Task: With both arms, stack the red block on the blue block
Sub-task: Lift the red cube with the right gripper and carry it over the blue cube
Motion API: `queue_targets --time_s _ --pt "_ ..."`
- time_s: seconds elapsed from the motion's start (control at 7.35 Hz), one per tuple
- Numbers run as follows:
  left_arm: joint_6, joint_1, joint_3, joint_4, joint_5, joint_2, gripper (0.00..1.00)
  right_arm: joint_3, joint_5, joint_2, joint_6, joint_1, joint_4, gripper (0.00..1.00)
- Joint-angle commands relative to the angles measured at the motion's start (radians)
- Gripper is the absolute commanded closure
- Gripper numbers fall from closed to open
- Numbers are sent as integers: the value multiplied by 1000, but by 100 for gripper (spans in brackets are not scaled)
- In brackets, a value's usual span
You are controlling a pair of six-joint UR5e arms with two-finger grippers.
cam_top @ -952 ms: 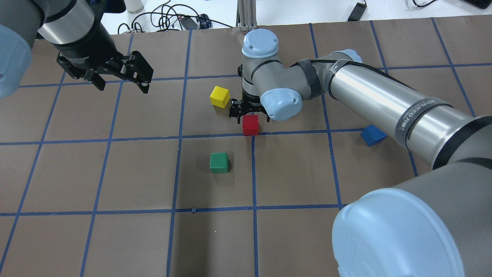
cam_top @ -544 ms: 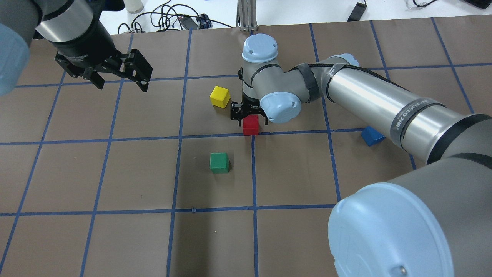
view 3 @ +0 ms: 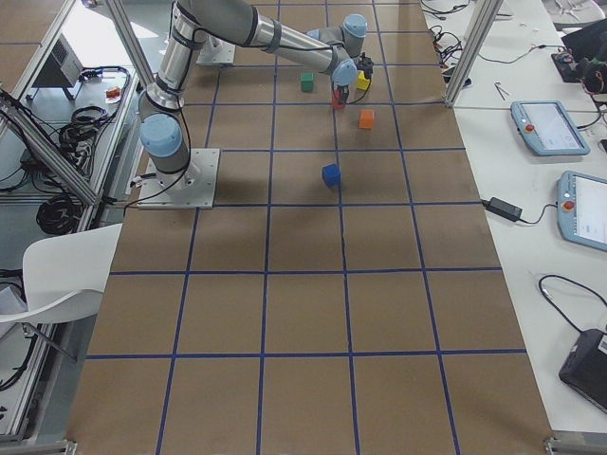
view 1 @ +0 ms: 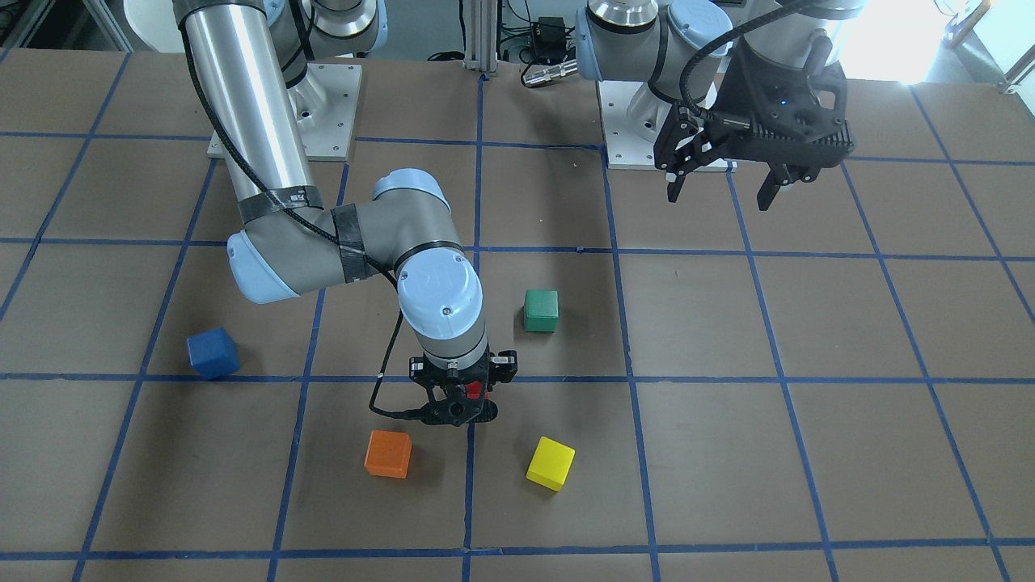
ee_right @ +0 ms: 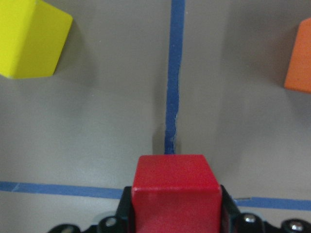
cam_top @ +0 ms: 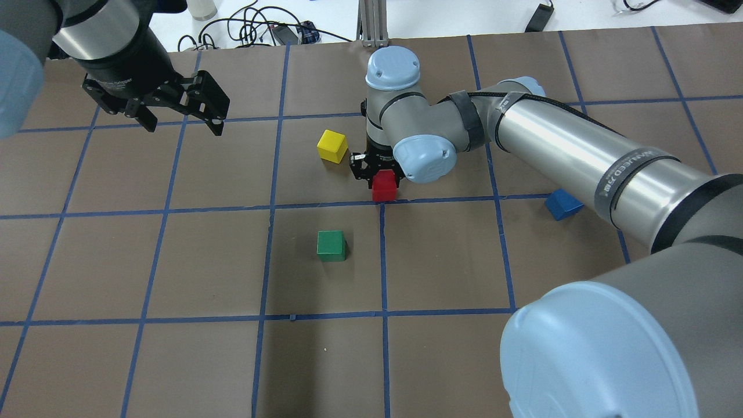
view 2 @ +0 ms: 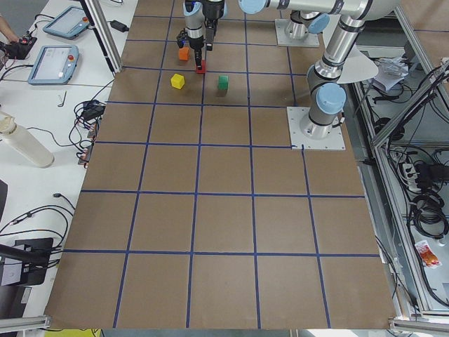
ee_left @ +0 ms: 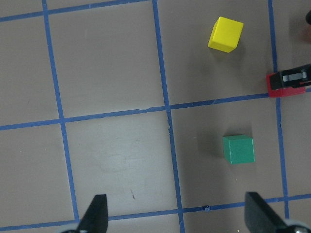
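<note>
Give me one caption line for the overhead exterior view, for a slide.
Right gripper shut on the red block beside the yellow block; left gripper open; blue block lies apart.

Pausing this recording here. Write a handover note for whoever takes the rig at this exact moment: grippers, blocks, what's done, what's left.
Right gripper: shut on the red block, near the table's middle. I cannot tell whether the block is off the table.
Left gripper: open and empty, hanging above the table on the robot's left.
Blue block: alone on the table on the robot's right, nothing on it.
Done: red block grasped.
Left: carry it to the blue block, set it on top, release.
</note>
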Motion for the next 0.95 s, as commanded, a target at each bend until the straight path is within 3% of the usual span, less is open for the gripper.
queue_targets --time_s 0.0,0.27,0.54,0.82 --pt "-2 2 7 3 -1 -1 0 -8 -5 -81 -2 -27 86 100" --pt "-2 4 10 6 -4 -4 0 -5 -5 -171 -28 -146 204 100" --pt "-2 4 3 3 1 -2 0 9 -14 -268 -232 -301 343 100" --pt "-2 4 7 3 1 -7 0 72 -100 -319 -447 -405 369 100"
